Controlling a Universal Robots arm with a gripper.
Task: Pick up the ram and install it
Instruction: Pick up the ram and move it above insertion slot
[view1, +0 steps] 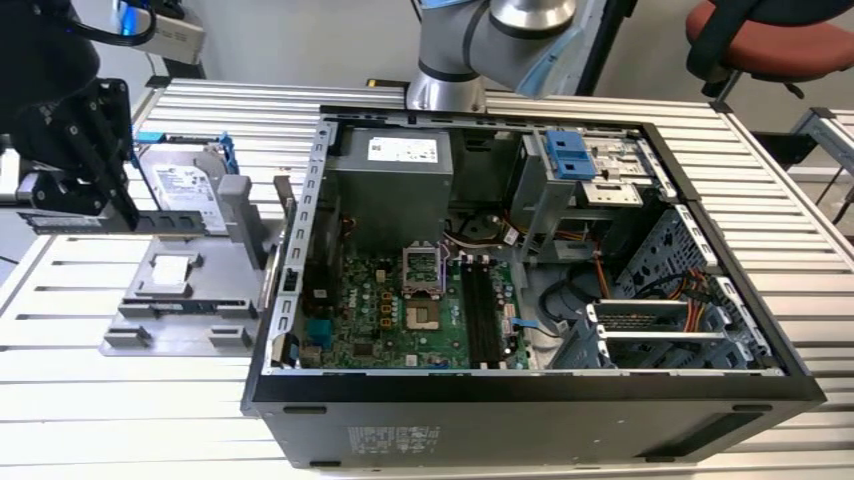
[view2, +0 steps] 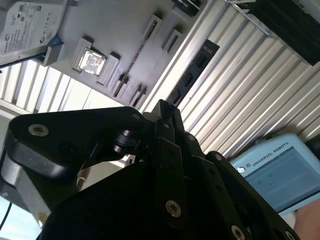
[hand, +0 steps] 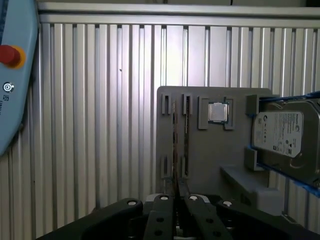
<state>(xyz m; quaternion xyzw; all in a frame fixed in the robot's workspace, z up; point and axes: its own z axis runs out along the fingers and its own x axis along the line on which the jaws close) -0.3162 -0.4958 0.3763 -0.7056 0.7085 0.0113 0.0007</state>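
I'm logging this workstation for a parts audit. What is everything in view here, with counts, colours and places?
table: one, silver, ribbed
computer case: one, black, open, on the table
motherboard: one, green, inside the computer case
fixture: one, grey, at the exterior view's left of the case
hard drive: one, silver in blue frame, on the fixture
processor chip: one, silver, in a fixture pocket
ram: two, one black, clamped in the gripper, one in the fixture's slots
gripper: one, black, shut on the ram
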